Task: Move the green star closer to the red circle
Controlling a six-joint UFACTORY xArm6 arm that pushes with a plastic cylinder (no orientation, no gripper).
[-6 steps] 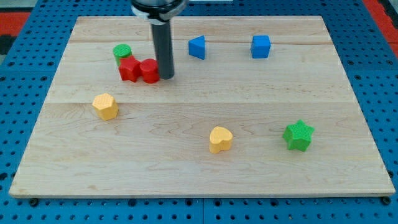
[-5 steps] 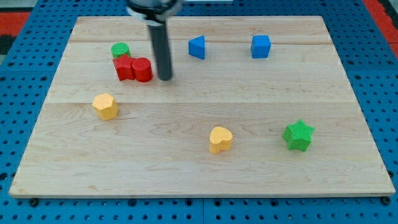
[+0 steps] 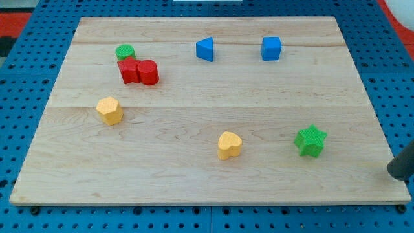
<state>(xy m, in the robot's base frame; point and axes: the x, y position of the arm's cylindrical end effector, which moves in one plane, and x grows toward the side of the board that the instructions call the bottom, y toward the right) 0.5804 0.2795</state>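
The green star (image 3: pixel 310 140) lies on the wooden board (image 3: pixel 207 103) at the lower right. The red circle (image 3: pixel 148 72) sits far off at the upper left, touching another red block (image 3: pixel 130 70) on its left. My tip (image 3: pixel 396 173) shows at the view's right edge, just off the board's lower right corner, to the right of and a little below the green star, apart from it.
A green circle (image 3: pixel 125 52) sits just above the red pair. A blue triangle (image 3: pixel 205 49) and a blue cube (image 3: pixel 271 48) lie near the top. A yellow hexagon (image 3: pixel 110 110) lies at the left and a yellow heart (image 3: pixel 229 145) left of the green star.
The rod has left the red circle's right side and now shows at the board's lower right corner. The red pair and green circle shifted slightly left and up before that.
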